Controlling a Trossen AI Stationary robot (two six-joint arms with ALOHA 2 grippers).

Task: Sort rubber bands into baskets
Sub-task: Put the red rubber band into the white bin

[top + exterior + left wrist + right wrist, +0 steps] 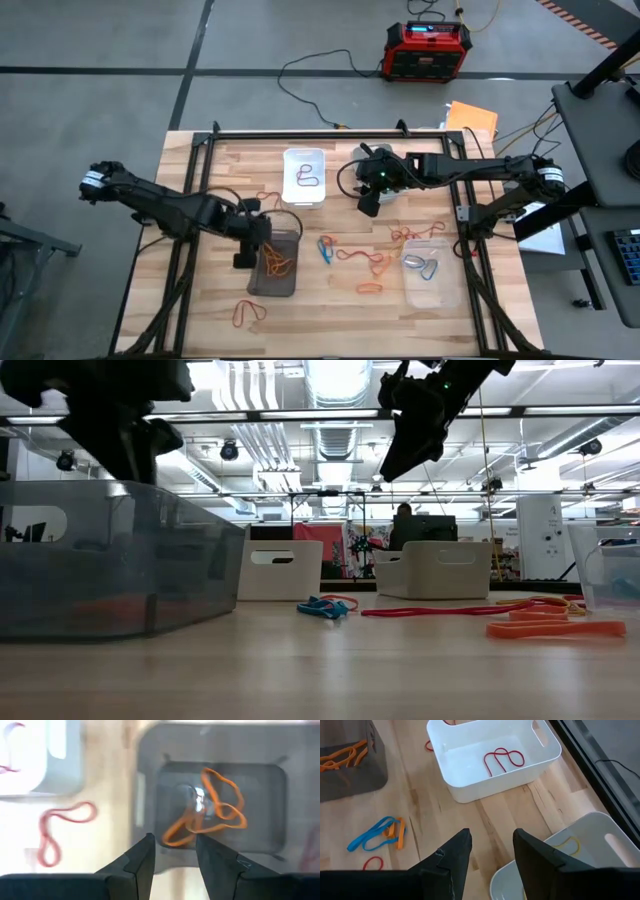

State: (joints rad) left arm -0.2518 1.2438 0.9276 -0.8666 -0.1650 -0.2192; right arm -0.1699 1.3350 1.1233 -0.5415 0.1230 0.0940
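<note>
Wooden surface (330, 305) under both dark arms; red-black box (428, 50) on the floor beyond its 12 o'clock edge.

Left arm reaching in from 9 o'clock, left gripper (173, 851) hanging over the dark smoky basket (273, 265), jaws released with a clear gap and nothing between them; orange rubber bands (210, 807) lying tangled on that basket's floor directly beneath.

Right arm stretching in from 3 o'clock, right gripper (492, 845) poised above the light grey basket (580, 855) near centre, toward 12 o'clock; jaws apart and empty; one yellowish-tan band (567, 845) resting inside that basket.

White basket (304, 176) at 12 o'clock of the dark smoky one, just left of the right gripper in the high view, with a looping red band (503, 759) on its floor.

Clear basket (430, 270) toward 4 o'clock, holding a blue band (424, 266).

Loose bands spread on bare wood between the dark smoky and clear baskets: a blue-and-orange cluster (377, 834) near centre; red and orange loops (365, 258) just at its 3 o'clock; an orange one (370, 289) toward 5 o'clock; a red loop (250, 313) at 6 o'clock of the dark smoky basket; another red loop (62, 832) beside that basket, toward the white one.
</note>
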